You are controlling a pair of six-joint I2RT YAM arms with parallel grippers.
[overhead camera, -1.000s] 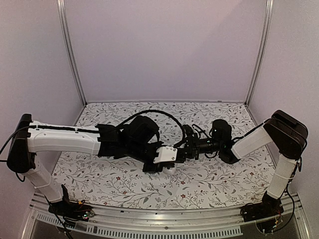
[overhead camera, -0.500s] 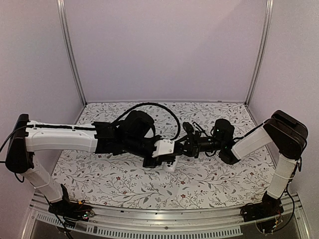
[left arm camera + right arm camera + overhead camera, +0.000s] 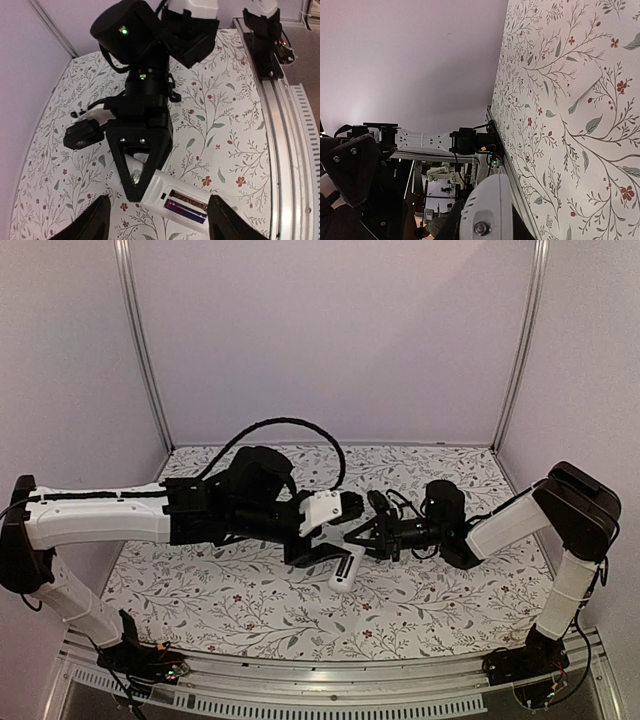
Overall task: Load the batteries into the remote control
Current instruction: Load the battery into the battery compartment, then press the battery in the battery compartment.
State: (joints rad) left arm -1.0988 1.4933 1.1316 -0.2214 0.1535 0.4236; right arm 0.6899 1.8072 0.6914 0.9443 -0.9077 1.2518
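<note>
Your right gripper [image 3: 354, 536] reaches in from the right and is clamped on one end of the remote control [image 3: 346, 567]. It holds the remote control off the table [image 3: 200, 592], near the middle of the floral cover. From above, the white body slants down and toward the near edge, away from the black fingers.

In the left wrist view you look down on the right gripper [image 3: 134, 183]. Its two black triangular fingers [image 3: 125, 165] come together on the remote control [image 3: 161, 191], which runs out toward the lower right of that picture. The open battery bay faces this camera. The batteries [image 3: 187, 197] lie in it side by side along the remote's length, one reddish-brown and one purple, the purple one on the side nearer this camera. You can't tell from here whether they are pressed fully home.

Your left gripper [image 3: 160, 222] has its jaws well apart. The two dark fingers [image 3: 95, 222] sit at the bottom corners of its own camera view, one on each side of the remote control, and neither touches it. Nothing lies between them but the remote's battery end, which is farther from the camera.

The right wrist camera shows mostly the floral table [image 3: 580, 150] turned sideways, with the rail and the left arm's base beyond it. It also shows the grip itself.
</note>
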